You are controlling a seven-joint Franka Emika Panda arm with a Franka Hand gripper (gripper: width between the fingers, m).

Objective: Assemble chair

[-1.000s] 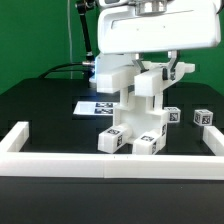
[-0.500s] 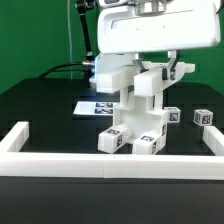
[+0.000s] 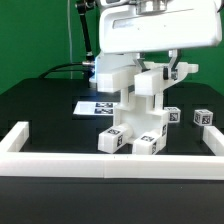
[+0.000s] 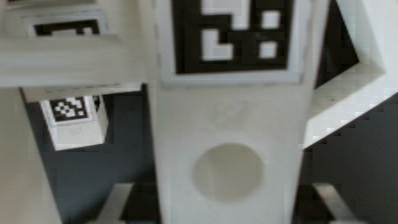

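Observation:
In the exterior view my gripper (image 3: pixel 148 80) hangs over the middle of the table, shut on a level white chair bar (image 3: pixel 143 95). The bar lies across the top of a cluster of tagged white chair parts (image 3: pixel 133 137) on the black table; whether it is seated in them I cannot tell. The wrist view shows the held bar (image 4: pixel 231 120) filling the picture between my fingers (image 4: pixel 135 196), with a black-and-white tag (image 4: pixel 231 38) on it and a round recess (image 4: pixel 231 172) near the gripper (image 4: pixel 231 205). The seat slab cannot be told apart.
Two small tagged white blocks (image 3: pixel 172 116) (image 3: pixel 205 117) lie at the exterior view's right. The marker board (image 3: pixel 93 107) lies flat behind the cluster. A low white border rail (image 3: pixel 110 163) runs along the front and up both sides.

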